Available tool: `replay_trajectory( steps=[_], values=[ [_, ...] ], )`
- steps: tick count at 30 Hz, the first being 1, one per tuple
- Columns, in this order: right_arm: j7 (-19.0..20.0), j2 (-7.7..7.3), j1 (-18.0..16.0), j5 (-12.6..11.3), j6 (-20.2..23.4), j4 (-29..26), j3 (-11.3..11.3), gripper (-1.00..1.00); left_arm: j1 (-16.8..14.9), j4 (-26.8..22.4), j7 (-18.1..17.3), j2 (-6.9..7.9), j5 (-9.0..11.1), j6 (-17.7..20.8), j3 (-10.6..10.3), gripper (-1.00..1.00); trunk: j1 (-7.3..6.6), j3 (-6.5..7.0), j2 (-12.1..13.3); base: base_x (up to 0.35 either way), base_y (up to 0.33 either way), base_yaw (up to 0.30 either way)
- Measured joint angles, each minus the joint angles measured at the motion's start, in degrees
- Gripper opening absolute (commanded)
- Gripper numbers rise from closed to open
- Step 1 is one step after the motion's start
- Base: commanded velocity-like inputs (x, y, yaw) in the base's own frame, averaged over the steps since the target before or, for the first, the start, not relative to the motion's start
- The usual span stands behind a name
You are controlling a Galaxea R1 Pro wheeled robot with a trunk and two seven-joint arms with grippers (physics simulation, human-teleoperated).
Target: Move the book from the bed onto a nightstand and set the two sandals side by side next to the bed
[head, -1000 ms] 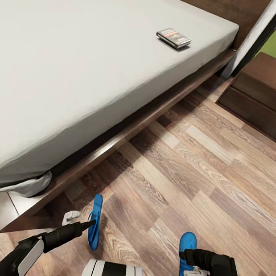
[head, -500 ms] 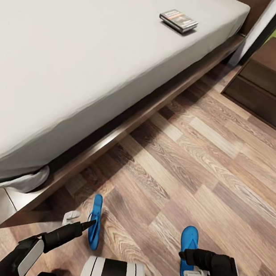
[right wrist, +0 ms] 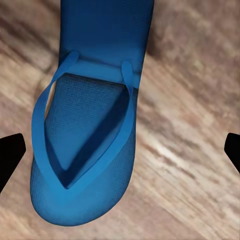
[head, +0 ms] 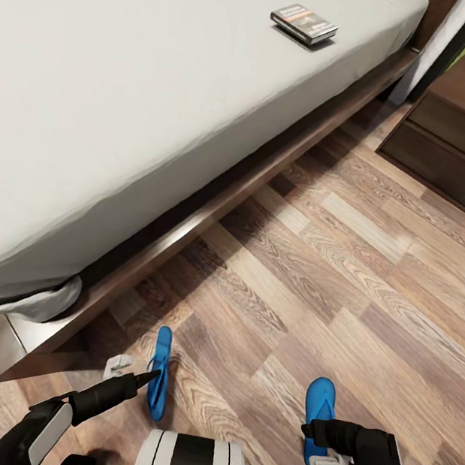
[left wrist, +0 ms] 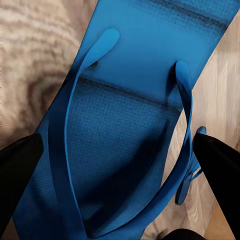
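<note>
The view has tipped down. Left fingers (left wrist: 120, 165) grip the left sandal (head: 159, 372) by its sides; right fingers (right wrist: 120, 150) spread over the right sandal (head: 318, 415), gripping nothing. Book (head: 304, 23) lies far on the bed (head: 135, 93).

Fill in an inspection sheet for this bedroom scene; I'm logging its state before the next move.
Surface: wood-plank floor, bare beside the bed.
Job's things: book lies on the mattress near the head end; left sandal is held tilted in the left gripper, off the floor; right sandal lies flat, well apart from it; nightstand at upper right.
Clutter: nothing seen.
Grippers: left gripper closed on its sandal, holding it; right gripper open above the other.
Cables: nothing seen.
Surroundings: grass outside the window.
</note>
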Motion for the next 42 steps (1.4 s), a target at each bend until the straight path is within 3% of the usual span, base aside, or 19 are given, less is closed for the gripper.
replay_trajectory(
  steps=[2, 5, 11, 42],
  values=[
    [0.0, -0.03, 0.0, 0.0, 0.0, 0.0, 0.0, 1.0, 0.0, -0.27, -1.44, 0.75, 0.26, 0.38, 0.17, -1.0, 0.0, 0.0, 0.0, 0.0, 0.0, 0.0],
    [0.0, 0.0, 0.0, 0.0, 0.0, 0.0, 0.0, 1.0, 0.0, -0.67, -10.06, 1.45, 0.58, 1.42, 0.24, -1.0, 0.0, 0.0, 0.0, 0.0, 0.0, 0.0],
    [0.0, -0.06, 0.0, 0.0, 0.0, 0.0, -0.02, 1.0, -0.08, -2.5, -18.62, 1.5, 0.66, 6.31, 0.24, -1.0, 0.0, 0.0, 0.0, 0.0, 0.0, 0.0],
    [0.01, -0.05, 0.0, 0.0, 0.0, 0.0, 0.0, 1.0, -0.09, -3.98, -19.39, 1.22, 0.47, 7.12, -0.16, -1.0, -0.03, 0.0, 0.0, 0.064, 0.0, 0.0]
  ],
)
